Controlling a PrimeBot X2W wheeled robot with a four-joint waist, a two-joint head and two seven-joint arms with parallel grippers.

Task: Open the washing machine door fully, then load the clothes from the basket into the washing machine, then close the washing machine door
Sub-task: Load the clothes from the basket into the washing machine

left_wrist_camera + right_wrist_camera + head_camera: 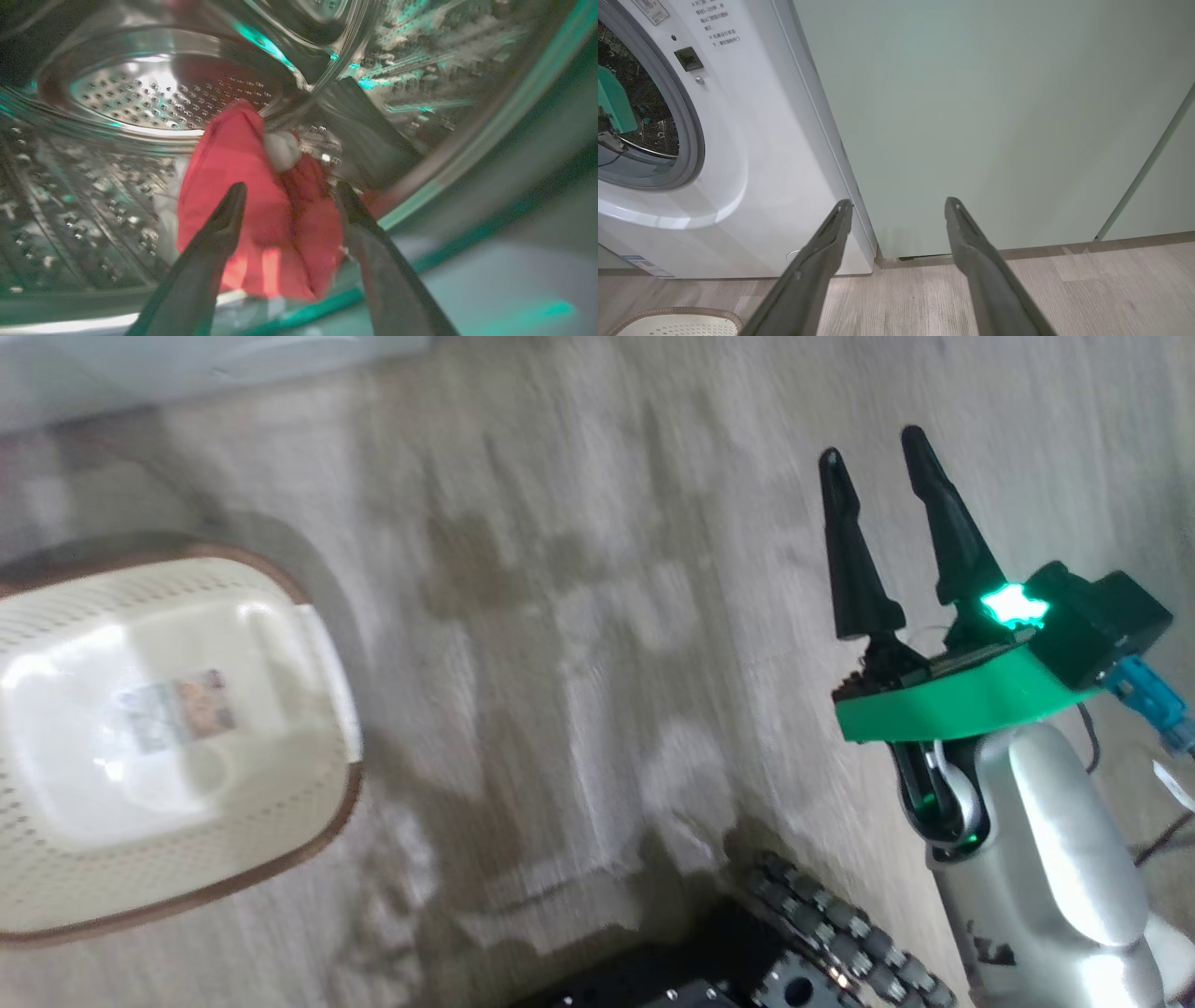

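Clothes (261, 224), one red garment, lie inside the drum (140, 93) of the washing machine (761, 140), just beyond your left gripper (292, 185), whose fingers stand apart, and your right gripper (899, 203) is spread and empty too; the fabric looks soft, light and limp, so pinch a thick fold.

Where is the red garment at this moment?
In the left wrist view, the red garment lies inside the steel drum, near its front rim, just beyond the two spread fingers of the open left hand.
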